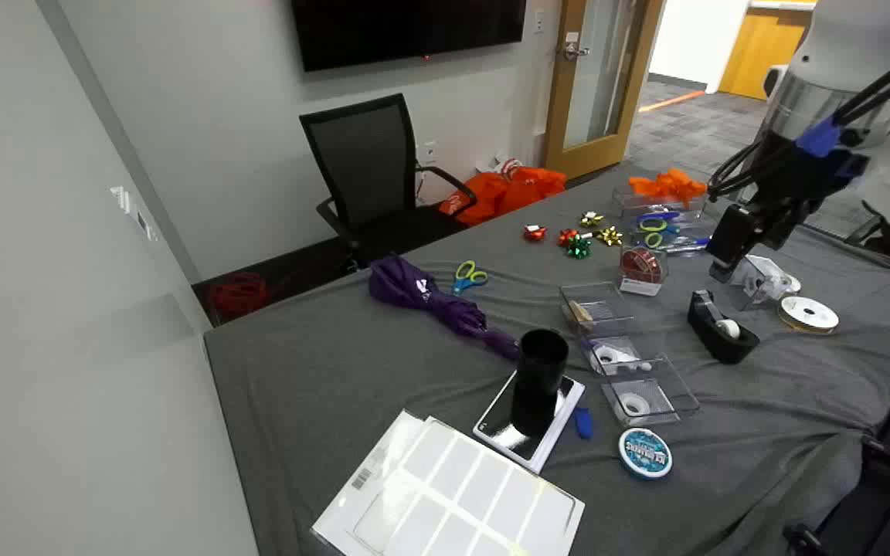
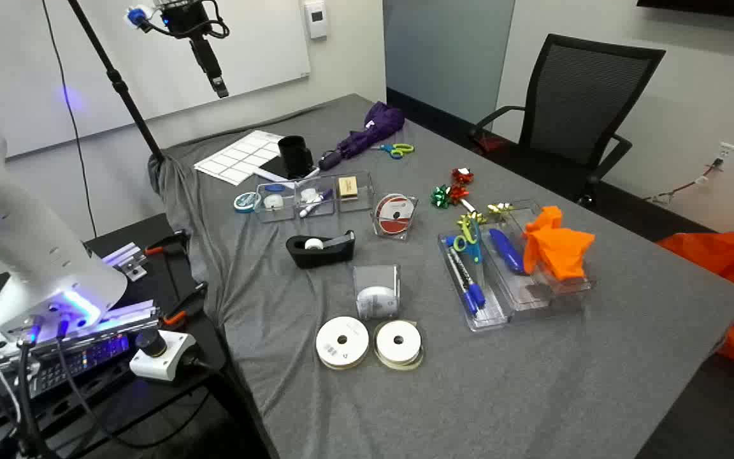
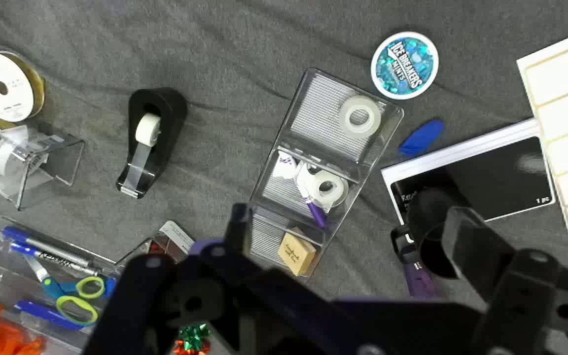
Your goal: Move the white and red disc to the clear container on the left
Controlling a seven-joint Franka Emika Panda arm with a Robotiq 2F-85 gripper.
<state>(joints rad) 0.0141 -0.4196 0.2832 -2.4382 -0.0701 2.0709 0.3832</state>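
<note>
The white and red disc (image 1: 640, 265) stands upright in a small clear holder, also seen in an exterior view (image 2: 395, 213). In the wrist view it is mostly hidden by my gripper; a bit of red (image 3: 161, 245) shows. A clear tray with three compartments (image 1: 692, 401) (image 2: 270, 220) (image 3: 284, 121) holds tape rolls, a purple-white pen and a wooden block. A clear stand (image 2: 376, 274) (image 3: 69, 162) holds a white roll. I cannot tell which is the container named. My gripper (image 1: 723, 269) (image 2: 220, 91) (image 3: 348, 219) is open and empty, high above the table.
A black tape dispenser (image 2: 320, 252), white ribbon spools (image 2: 343, 343), bows (image 2: 456, 193) and a clear organizer (image 2: 488, 322) with markers and scissors are on the table. A black mug (image 1: 543, 359), label sheets (image 1: 484, 494), a mint tin (image 1: 645, 454) and purple umbrella (image 1: 437, 301) are farther along.
</note>
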